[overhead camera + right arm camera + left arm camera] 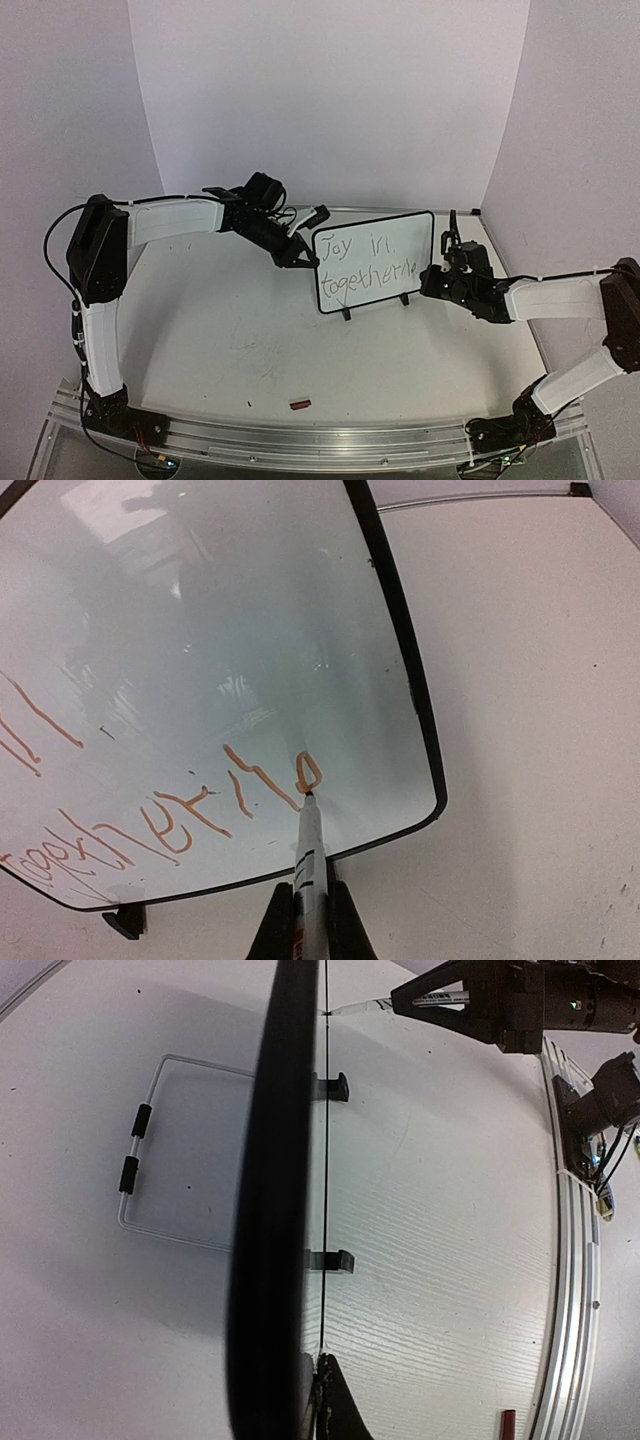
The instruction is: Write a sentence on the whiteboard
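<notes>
The whiteboard (395, 232) stands upright on its two black feet at mid-table. The sentence (368, 272) reads "Joy in" above "togetherne", and looks orange in the right wrist view (160, 815). My left gripper (300, 255) is shut on the board's left edge; in the left wrist view (316, 1392) the board (325, 1160) shows edge-on between the fingers. My right gripper (445, 268) is shut on a marker (309, 865). Its tip touches the board (250, 630) at the last letter, near the lower right corner.
A small red cap (300, 404) lies near the front rail (350, 440); it also shows in the left wrist view (507, 1426). A clear wire frame with two black sleeves (138, 1148) lies on the table behind the board. White walls enclose the back and sides.
</notes>
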`<state>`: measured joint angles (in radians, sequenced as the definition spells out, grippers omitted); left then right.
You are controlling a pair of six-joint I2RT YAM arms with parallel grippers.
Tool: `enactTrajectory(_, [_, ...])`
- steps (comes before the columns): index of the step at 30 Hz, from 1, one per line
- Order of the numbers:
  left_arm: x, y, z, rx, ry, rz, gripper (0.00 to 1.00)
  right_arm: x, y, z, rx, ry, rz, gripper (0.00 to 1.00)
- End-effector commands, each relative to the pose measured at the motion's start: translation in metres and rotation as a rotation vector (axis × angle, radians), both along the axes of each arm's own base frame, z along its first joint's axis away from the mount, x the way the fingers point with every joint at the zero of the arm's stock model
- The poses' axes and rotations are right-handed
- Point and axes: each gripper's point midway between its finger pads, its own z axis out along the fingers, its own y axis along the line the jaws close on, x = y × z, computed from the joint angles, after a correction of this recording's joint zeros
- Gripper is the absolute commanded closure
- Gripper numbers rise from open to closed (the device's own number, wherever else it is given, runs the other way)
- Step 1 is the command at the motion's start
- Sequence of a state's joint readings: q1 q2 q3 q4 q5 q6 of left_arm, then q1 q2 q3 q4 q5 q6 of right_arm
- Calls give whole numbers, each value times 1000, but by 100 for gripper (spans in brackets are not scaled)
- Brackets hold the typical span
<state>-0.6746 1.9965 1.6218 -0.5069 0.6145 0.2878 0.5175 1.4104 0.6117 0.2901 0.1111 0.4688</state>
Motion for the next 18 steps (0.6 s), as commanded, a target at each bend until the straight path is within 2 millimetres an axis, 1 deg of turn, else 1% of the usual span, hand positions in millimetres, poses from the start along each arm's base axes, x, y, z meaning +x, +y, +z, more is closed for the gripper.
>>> enactTrajectory(1, [2, 6, 14, 9, -56, 9, 100, 9, 3, 5, 13, -16, -12, 100])
enactTrajectory(7, [2, 6, 14, 10, -55, 10, 100, 10, 0, 1, 0, -8, -31, 100])
enactTrajectory(18, [2, 6, 13, 9, -55, 10, 100, 14, -10, 17, -11, -55, -83, 100])
